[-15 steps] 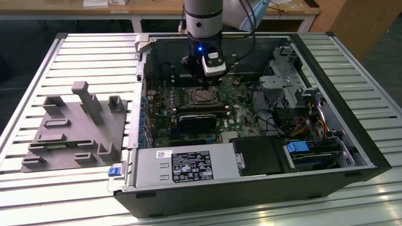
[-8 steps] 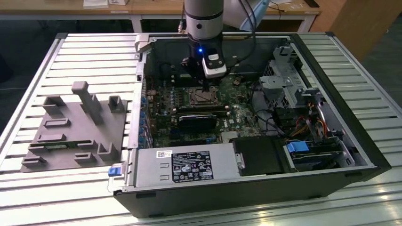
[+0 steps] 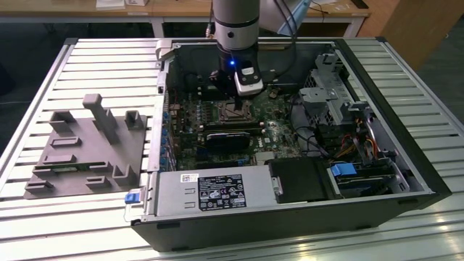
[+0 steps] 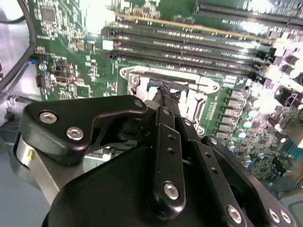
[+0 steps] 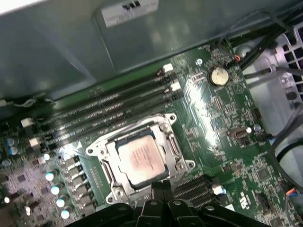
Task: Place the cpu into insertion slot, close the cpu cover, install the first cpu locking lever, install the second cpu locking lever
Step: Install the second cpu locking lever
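Hanging from the arm inside the open computer case [image 3: 377,179], the end effector [image 3: 238,103] sits right over the insertion slot [image 3: 233,111] on the green motherboard [image 3: 217,136]. In the exterior view, the case lies on its side on a slatted metal surface [image 3: 87,60], with a grey plastic fixture [image 3: 87,152] just beside it toward the exterior view's left and the silver power supply [image 3: 210,190] along the case's near edge.

The first wrist view gives what the exterior view cannot: the cpu [image 5: 139,158] lies seated in the insertion slot [image 5: 110,176], its dull silvery top showing through the window of the cpu cover [image 5: 177,163], which lies flat around it. Four long memory slots [image 5: 104,109] run alongside the socket, and a round coin battery [image 5: 218,75] sits further along the board.

In the second wrist view, the black end effector [image 4: 168,97] fills the foreground, its fingers [image 4: 165,137] drawn close together with the tips touching or just above the silvery cpu cover [image 4: 199,80] (contact cannot be judged). Nothing visible is held between them. Other memory slots [image 4: 189,52] lie beyond the socket.
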You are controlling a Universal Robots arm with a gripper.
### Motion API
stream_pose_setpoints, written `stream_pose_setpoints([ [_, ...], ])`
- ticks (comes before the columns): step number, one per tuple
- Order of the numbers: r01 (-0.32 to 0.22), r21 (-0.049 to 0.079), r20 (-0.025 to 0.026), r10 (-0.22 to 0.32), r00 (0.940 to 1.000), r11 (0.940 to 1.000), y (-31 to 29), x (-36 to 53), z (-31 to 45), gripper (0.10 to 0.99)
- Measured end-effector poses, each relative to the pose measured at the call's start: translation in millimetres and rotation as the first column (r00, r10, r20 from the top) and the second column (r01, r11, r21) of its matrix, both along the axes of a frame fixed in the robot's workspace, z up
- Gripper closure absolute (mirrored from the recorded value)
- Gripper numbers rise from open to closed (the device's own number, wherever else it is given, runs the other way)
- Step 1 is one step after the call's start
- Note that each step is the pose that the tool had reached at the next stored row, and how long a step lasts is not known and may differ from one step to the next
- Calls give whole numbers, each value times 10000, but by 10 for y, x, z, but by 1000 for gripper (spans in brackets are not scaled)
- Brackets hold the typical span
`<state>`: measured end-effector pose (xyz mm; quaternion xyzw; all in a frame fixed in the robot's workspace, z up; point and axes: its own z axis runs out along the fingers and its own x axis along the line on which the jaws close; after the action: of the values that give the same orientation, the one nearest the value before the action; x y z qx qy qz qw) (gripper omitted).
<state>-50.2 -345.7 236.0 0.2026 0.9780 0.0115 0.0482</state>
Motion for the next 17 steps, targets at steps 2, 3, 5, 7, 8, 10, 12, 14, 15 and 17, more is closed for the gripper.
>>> stream_pose_setpoints([
  [2,-1,1,1,1,10000,10000,-36,0,0,984],
  [3,-2,4,1,2,10000,10000,-53,0,0,984],
  [5,-1,36,0,1,10000,10000,-88,0,0,984],
  [7,-1,86,0,1,10000,10000,-124,0,0,984],
  [8,-1,121,1,1,10000,9999,-143,0,0,984],
  [10,-1,166,1,1,10000,9999,-180,0,0,984],
  [12,0,217,0,0,10000,9998,-212,0,0,984],
  [14,-2,234,1,2,10000,9997,-228,0,0,984],
  [15,0,233,0,0,10000,9997,-231,0,0,984],
  [17,1,235,-123,2,9999,9997,-241,1,-4,984],
])
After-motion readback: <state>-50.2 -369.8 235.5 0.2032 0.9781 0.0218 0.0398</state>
